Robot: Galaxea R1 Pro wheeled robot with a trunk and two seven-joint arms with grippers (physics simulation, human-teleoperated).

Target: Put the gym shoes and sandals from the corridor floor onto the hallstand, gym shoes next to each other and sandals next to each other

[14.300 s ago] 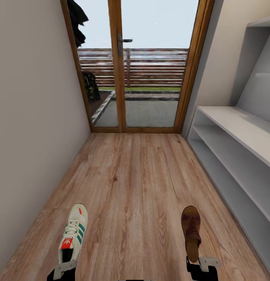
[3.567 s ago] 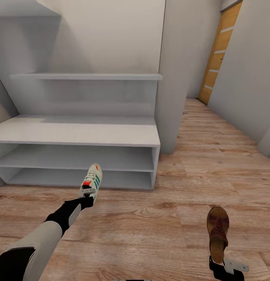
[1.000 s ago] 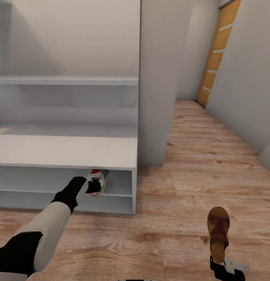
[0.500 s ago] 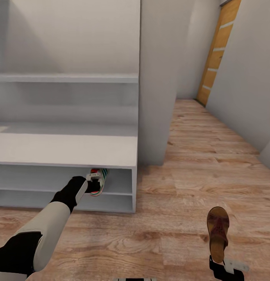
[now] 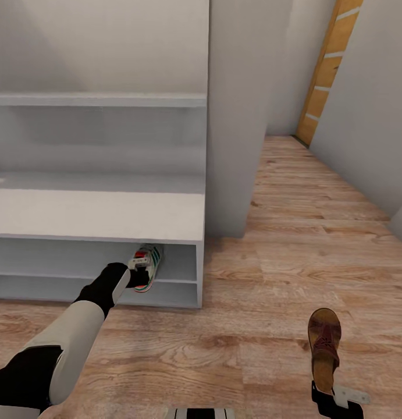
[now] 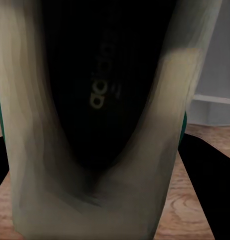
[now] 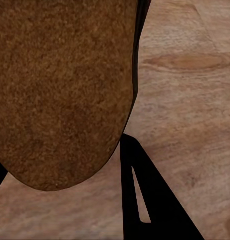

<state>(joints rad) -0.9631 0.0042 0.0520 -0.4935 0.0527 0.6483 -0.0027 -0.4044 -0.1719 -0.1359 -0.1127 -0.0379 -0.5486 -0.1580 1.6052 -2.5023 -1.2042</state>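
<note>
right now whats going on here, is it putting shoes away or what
Yes. The left gripper holds a gym shoe by the heel, pushed into the open tier just under the top of the grey hallstand. The right gripper holds a brown sandal above the wood floor, away from the rack.

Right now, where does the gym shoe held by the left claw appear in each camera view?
Head view: the gym shoe sits left of centre, heel in the left claw, toe pushed into the upper tier of the hallstand.
Left wrist view: the shoe is seen very close, its dark inside facing the camera.
Right wrist view: it is not in this picture; a sandal is.
Shared landmark: the wood floor.
</note>
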